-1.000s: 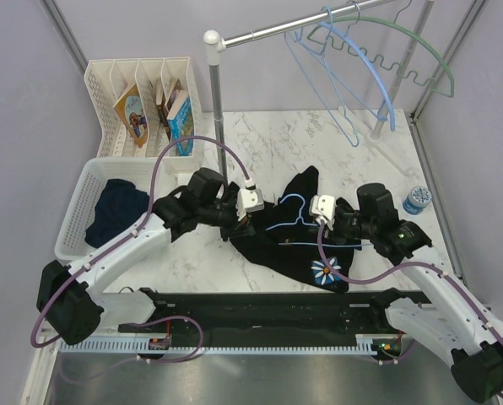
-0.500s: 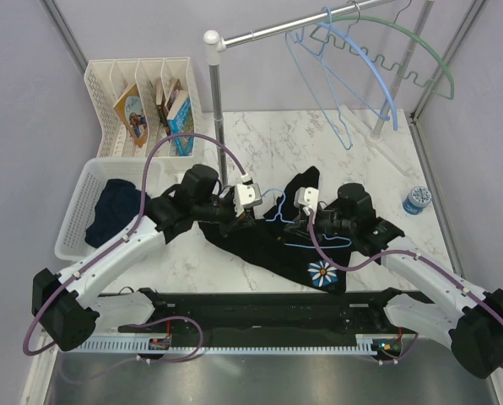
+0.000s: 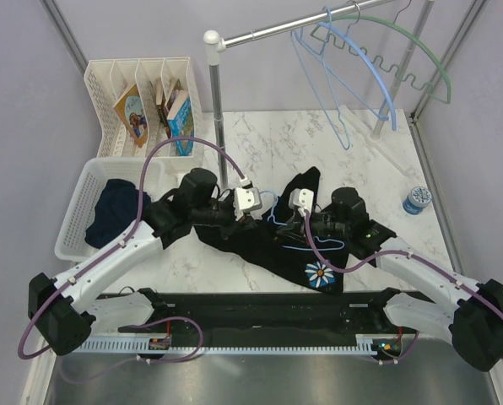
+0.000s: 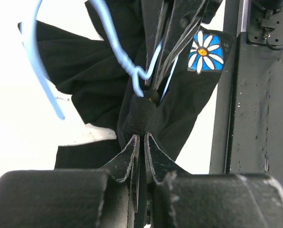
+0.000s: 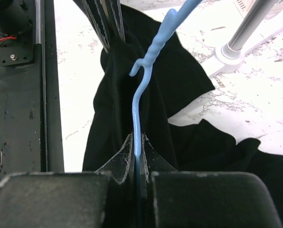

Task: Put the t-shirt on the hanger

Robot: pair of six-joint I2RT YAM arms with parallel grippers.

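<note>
**Top view:** the t-shirt [image 3: 264, 251] lay crumpled on the tabletop [image 3: 319, 143]. The right tool [image 3: 287, 222] had carried the hanger [image 3: 315, 246] leftward, close up to the left tool [image 3: 258, 219].

**Left wrist:** jaws newly a crack apart at a bunched fold of shirt. Gripped or freed, I could not tell.

**Right wrist:** jaws clenched on the hanger wire.

**Judgement:** threading was under way, with the shirt not yet hung.

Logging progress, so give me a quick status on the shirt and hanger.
Left end effector pinches t-shirt. Right end effector clamps hanger. Hanger atop t-shirt. Nothing blocking.
</note>
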